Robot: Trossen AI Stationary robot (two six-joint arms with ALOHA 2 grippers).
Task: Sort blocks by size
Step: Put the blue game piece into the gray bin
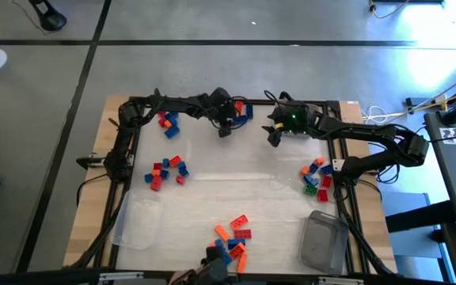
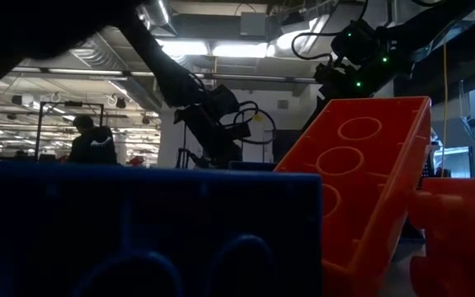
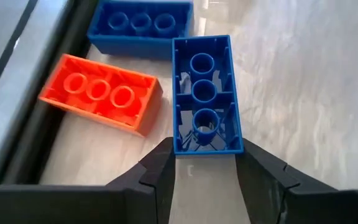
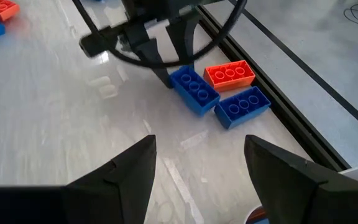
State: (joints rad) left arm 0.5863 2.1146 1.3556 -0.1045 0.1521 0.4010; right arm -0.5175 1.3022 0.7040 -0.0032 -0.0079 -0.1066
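Three blocks lie hollow side up by the table's far edge: a blue block [image 3: 204,93], an orange block [image 3: 101,93] and a second blue block [image 3: 142,25]. The right wrist view shows the same three: the blue block [image 4: 194,90], the orange block [image 4: 230,73] and the second blue block [image 4: 242,106]. My left gripper [image 3: 207,165] [image 1: 226,129] is shut on the first blue block's end. To its right, my right gripper [image 4: 201,174] [image 1: 275,136] hangs open above the table with nothing between its fingers. My left gripper pinches the blue block between its two fingers, one on each long side at the end nearest the gripper [image 3: 178,147]. The fingers slant down from the table's left and lie along the block. The block lies flat on the table, hollow side up.
Other heaps of blocks lie at the far left [image 1: 167,123], the middle left [image 1: 166,170], the right [image 1: 315,176] and the near edge [image 1: 233,237]. Clear tubs stand near left [image 1: 137,222] and near right [image 1: 323,241]. The low view is filled by a blue block [image 2: 138,231] and an orange block [image 2: 369,165].
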